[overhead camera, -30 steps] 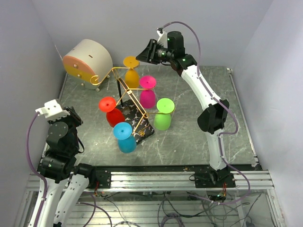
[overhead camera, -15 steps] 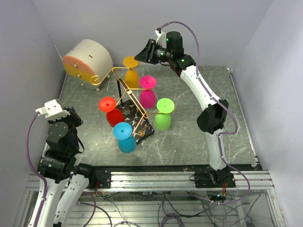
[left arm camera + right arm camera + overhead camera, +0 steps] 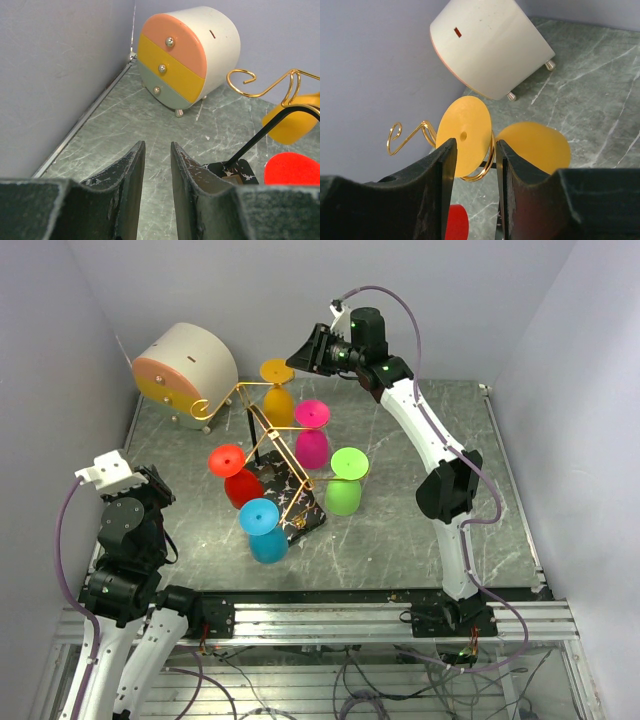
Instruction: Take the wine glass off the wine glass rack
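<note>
right gripper [image 3: 475,144], jaws apart, is hovering at 1 o'clock of yellow glass [image 3: 467,120] hanging on rack [image 3: 296,502]; left gripper [image 3: 156,150], jaws apart, empty, is sitting at 8 o'clock.

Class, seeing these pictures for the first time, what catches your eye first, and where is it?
Five bright wine glasses (yellow, pink, green, red, blue) hang bowl-down from the gold wine glass rack mid-table. The right gripper hovers open beside the yellow one at the back. A round drawer drum sits back-left.
</note>
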Tool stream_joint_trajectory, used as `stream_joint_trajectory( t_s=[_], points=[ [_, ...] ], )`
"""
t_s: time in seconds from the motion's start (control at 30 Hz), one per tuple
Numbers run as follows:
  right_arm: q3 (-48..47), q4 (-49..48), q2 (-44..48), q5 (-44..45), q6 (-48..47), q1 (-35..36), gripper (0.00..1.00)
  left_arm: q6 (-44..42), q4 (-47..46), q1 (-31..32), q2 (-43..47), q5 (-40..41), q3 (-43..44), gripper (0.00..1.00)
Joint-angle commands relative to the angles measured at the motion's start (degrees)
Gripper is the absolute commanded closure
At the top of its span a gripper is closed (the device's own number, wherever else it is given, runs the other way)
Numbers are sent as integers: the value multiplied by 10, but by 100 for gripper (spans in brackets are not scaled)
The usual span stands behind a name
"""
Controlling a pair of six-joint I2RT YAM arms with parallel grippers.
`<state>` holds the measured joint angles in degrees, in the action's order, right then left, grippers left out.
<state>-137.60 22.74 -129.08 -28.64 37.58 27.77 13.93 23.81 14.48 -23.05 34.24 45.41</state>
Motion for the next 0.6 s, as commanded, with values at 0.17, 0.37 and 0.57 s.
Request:
stream_joint_trajectory(
  t_s=[0.17,0.37,0.57],
  points=[
    [-2,-9,-5,-9,-3,11,63,-3,-16,3,-2,-6,-1,62],
    [-2,-10,-8,-12,-2,19,64,-3,-16,3,-2,-7,-1,62],
    [3,-19,-4,-19,-2,20,64,-3,-15,3,-2,-7,-1,62]
  ],
)
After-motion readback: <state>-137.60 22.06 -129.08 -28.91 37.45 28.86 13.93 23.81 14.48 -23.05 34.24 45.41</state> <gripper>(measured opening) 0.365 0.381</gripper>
